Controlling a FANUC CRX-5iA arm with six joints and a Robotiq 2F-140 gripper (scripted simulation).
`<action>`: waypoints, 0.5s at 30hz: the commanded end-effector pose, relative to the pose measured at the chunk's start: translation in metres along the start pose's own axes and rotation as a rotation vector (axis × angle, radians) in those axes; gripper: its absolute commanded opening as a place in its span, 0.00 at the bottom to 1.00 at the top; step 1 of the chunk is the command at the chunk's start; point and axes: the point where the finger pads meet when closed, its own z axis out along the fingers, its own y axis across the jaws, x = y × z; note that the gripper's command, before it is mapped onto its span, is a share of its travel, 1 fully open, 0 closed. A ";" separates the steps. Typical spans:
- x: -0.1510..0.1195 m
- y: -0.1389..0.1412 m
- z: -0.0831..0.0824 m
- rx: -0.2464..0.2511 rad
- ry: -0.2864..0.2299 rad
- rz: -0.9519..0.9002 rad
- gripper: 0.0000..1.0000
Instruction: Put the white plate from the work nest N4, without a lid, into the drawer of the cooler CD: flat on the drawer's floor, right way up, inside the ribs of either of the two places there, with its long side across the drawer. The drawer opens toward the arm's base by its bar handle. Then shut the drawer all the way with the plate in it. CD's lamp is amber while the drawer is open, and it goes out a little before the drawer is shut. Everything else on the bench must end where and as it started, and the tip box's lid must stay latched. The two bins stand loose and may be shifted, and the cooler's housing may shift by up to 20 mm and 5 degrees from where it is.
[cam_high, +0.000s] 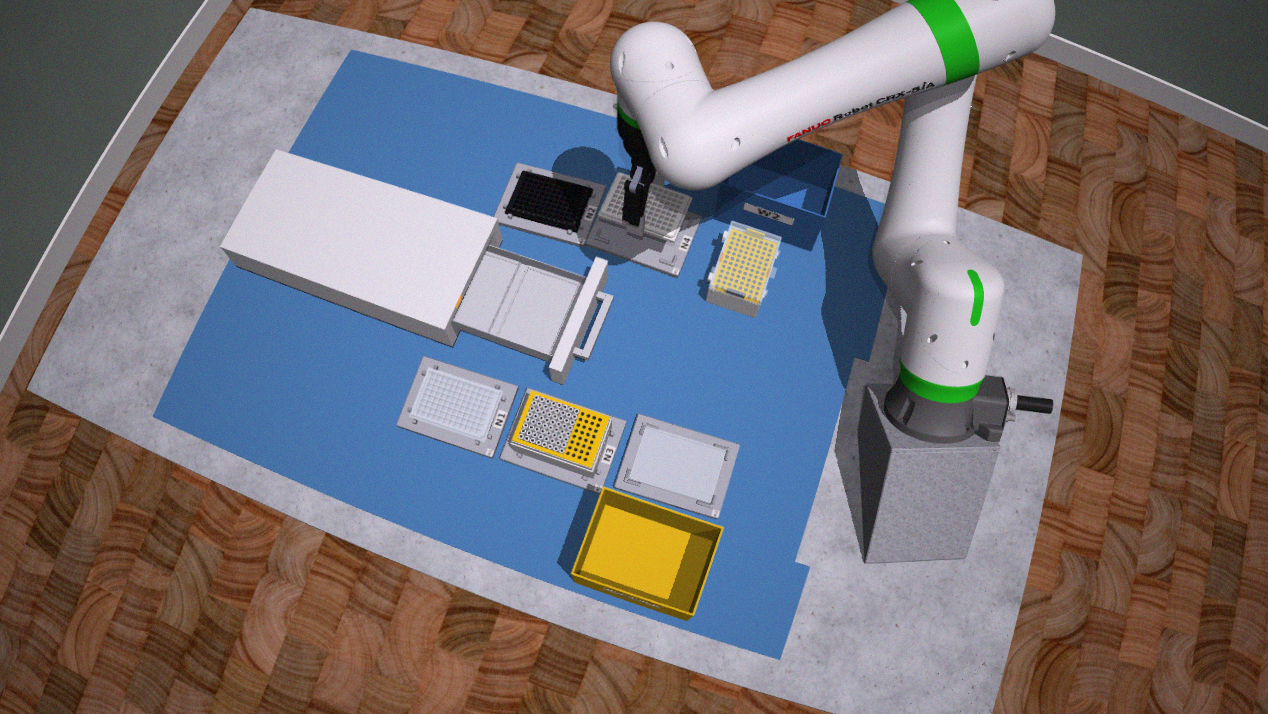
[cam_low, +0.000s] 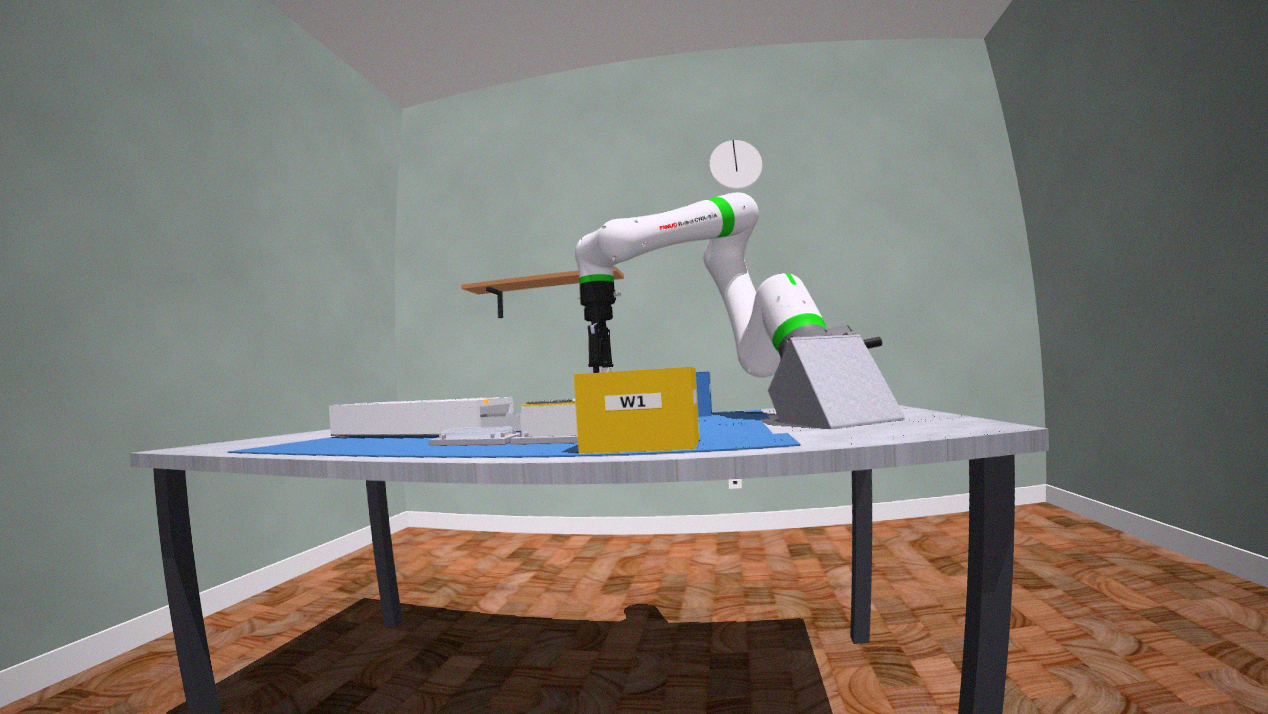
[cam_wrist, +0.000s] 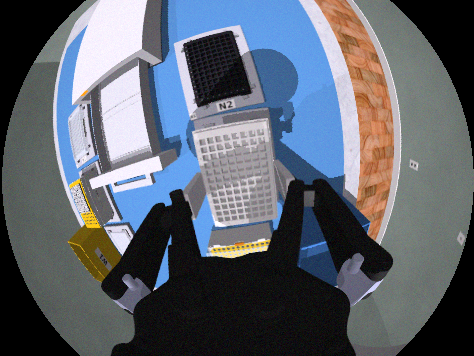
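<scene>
My gripper (cam_high: 635, 205) is shut on the white well plate (cam_high: 645, 209), gripping it by its long sides. In the wrist view the plate (cam_wrist: 238, 170) sits between my fingers. It hangs level a little above the grey nest N4 (cam_high: 647, 250). The cooler CD (cam_high: 354, 239) lies to the left with its drawer (cam_high: 521, 297) pulled open toward the arm's base. The drawer's floor is bare, with a rib across the middle. Its bar handle (cam_high: 599, 324) faces the base. An amber lamp (cam_high: 458, 302) glows at the housing's front corner.
A black plate on nest N2 (cam_high: 547, 202) sits just left of N4. The tip box (cam_high: 743, 266) and the blue bin W2 (cam_high: 785, 190) stand to the right. Nearer are a clear plate on N1 (cam_high: 456, 403), a yellow rack on N3 (cam_high: 563, 430), a flat white piece on another nest (cam_high: 678, 461) and the yellow bin W1 (cam_high: 647, 551).
</scene>
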 end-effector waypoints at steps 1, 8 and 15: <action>0.000 0.000 -0.005 0.000 0.000 0.000 0.00; 0.000 0.000 -0.014 0.000 0.000 0.000 0.00; 0.000 0.000 -0.021 0.000 0.000 0.000 0.00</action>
